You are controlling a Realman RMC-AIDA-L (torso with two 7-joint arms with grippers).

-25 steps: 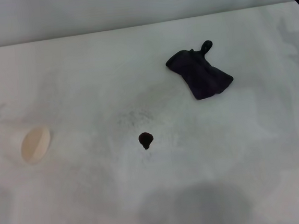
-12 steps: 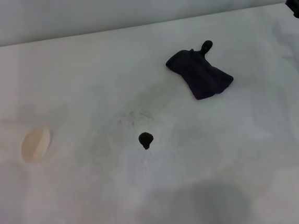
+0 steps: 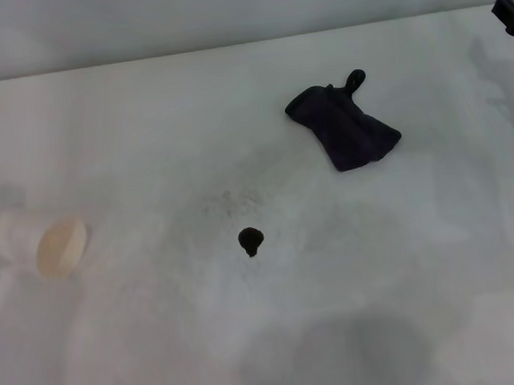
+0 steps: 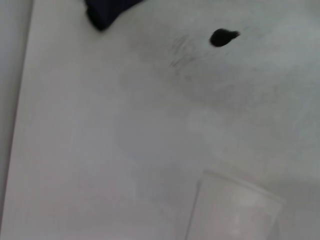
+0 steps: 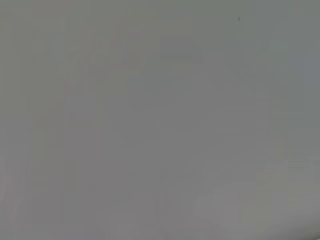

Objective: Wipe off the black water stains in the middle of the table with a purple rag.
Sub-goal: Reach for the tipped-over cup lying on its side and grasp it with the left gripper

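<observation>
The black water stain (image 3: 251, 240) is a small dark teardrop blot in the middle of the white table (image 3: 143, 121); it also shows in the left wrist view (image 4: 222, 37). The purple rag (image 3: 345, 127) lies crumpled behind and to the right of the stain, loop at its far corner; a corner of the rag shows in the left wrist view (image 4: 105, 12). My right gripper (image 3: 513, 11) shows only as a dark part at the far right edge, well away from the rag. My left gripper is out of sight except for a dark speck at the left edge. The right wrist view shows only plain grey.
A white paper cup (image 3: 41, 246) lies on its side at the left of the table, its cream-coloured end facing right; it also shows in the left wrist view (image 4: 232, 207). Faint grey speckles (image 3: 231, 199) lie just behind the stain. The table's far edge meets a grey wall.
My right gripper has shifted slightly left and down at the far right edge. A dark speck has appeared at the left edge. Rag, stain and cup have not moved.
</observation>
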